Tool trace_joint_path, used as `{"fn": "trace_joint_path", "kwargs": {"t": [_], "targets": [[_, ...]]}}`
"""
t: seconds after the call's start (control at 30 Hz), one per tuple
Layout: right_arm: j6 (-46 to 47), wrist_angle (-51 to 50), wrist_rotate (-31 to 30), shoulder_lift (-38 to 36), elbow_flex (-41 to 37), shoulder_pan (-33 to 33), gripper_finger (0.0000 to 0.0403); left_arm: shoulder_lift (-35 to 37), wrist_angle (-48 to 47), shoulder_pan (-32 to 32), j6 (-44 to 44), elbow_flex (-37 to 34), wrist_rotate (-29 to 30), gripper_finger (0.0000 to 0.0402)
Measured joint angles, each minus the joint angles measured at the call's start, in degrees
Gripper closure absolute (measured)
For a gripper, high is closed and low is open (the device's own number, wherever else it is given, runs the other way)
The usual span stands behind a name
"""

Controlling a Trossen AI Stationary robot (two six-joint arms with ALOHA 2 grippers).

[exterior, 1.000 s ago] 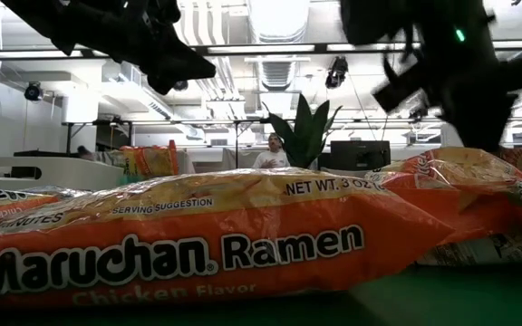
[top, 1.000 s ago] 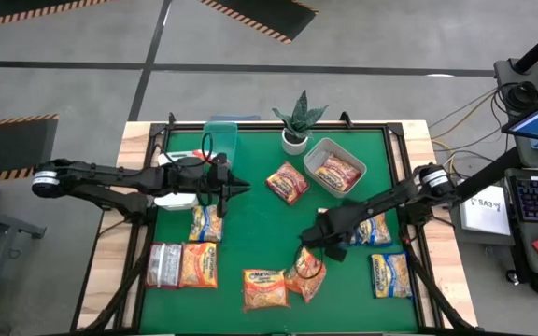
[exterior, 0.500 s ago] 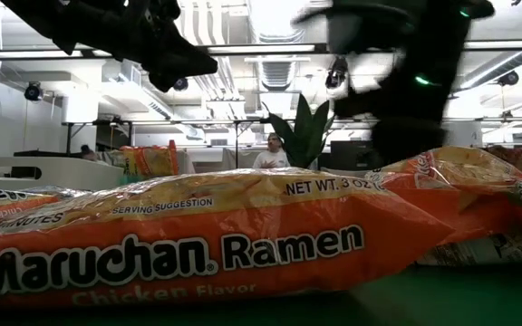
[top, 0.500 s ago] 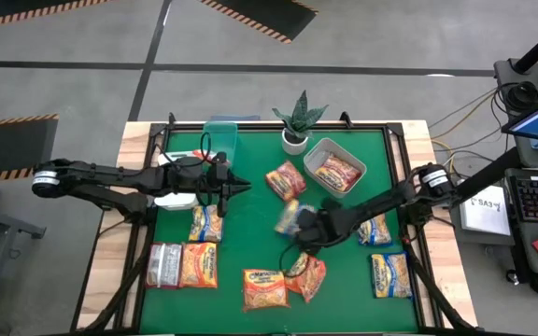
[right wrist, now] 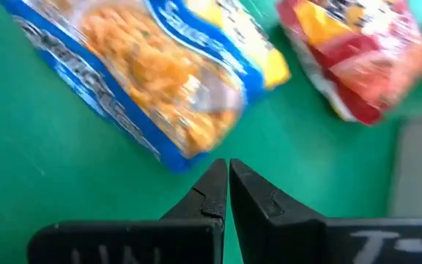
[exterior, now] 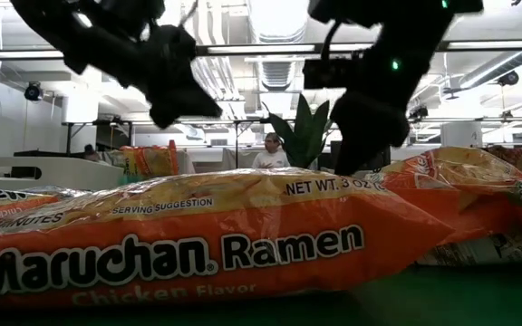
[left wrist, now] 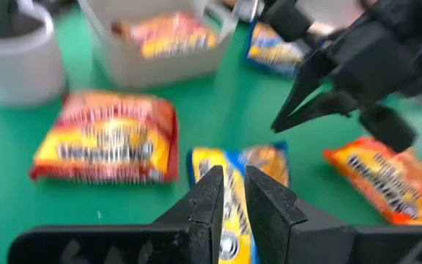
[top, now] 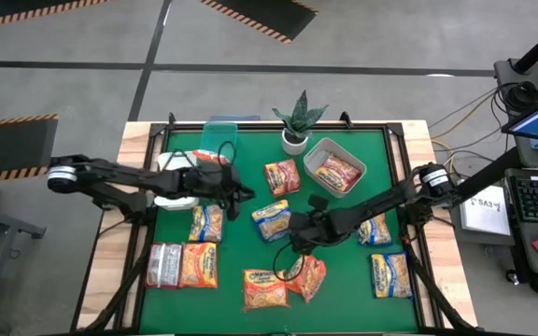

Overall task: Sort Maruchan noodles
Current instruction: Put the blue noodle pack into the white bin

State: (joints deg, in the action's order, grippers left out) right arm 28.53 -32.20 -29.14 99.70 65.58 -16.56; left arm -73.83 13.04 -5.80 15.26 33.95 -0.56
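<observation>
Since a second ago, my right arm has swept from the right half of the tabletop (top: 362, 289) toward its centre, and a yellow-and-blue packet (top: 272, 220) now lies flat there that was not there before. The right gripper (top: 294, 245) sits just beside that packet's front corner, jaws pressed together on nothing; the right wrist view shows the packet's blue border and clear window of noodles just past the tips. My left gripper (top: 241, 191) has shifted slightly toward the centre and hangs over the left half of the tabletop, jaws nearly closed with only a thin slit between them, holding nothing.

The other noodle packets are flat plastic rectangles. A red one (top: 281, 176) lies near the centre toward the back edge, another red one (top: 340, 173) rests inside the grey bin (top: 318, 152) near the back right. An orange packet (top: 265, 287) and an orange-red one (top: 308, 276) lie at the front edge. A silvery packet (top: 163, 264) and an orange one (top: 199, 264) sit side by side at the front left. Yellow-and-blue packets lie at the left (top: 206, 223), at the right edge (top: 376, 230) and in the front right corner (top: 390, 274).
</observation>
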Motion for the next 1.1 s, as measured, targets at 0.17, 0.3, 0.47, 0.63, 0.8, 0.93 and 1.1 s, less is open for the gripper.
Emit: {"fn": "trace_joint_path", "kwargs": {"t": [0.17, 0.3, 0.47, 0.63, 0.8, 0.93, 1.1], "targets": [[-4.5, 19.5, -0.1, 0.0, -7.7, 2.0, 0.0394, -5.5, 0.0, 0.0, 4.5, 0.3, -0.8, 0.036], [-6.7, 28.7, 0.1, 0.0, -12.0, 3.9, 0.0394, -9.2, 0.3, -0.1, 7.4, 1.1, -4.7, 0.0347], [-6.8, 35.5, 2.3, 0.0, -15.7, 6.1, 0.0394, -12.9, -0.4, 0.0, 10.0, 2.4, -6.3, 0.0299], [-6.6, 38.9, 3.7, 0.2, -18.9, 6.2, 0.0394, -15.5, -1.1, 0.0, 13.6, 3.5, -6.5, 0.0237], [-5.6, 41.4, 3.5, 0.5, -21.2, 6.2, 0.0394, -17.0, -1.1, -0.1, 17.2, 4.4, -6.5, 0.0182], [-6.1, 41.8, 3.7, 0.4, -21.3, 6.2, 0.0394, -19.1, -1.0, -0.1, 19.6, 6.2, -6.3, 0.015], [-6.7, 42.6, 3.9, 0.5, -21.3, 6.2, 0.0394, -22.6, -1.3, -0.1, 19.9, 8.4, -6.2, 0.0124]]}}
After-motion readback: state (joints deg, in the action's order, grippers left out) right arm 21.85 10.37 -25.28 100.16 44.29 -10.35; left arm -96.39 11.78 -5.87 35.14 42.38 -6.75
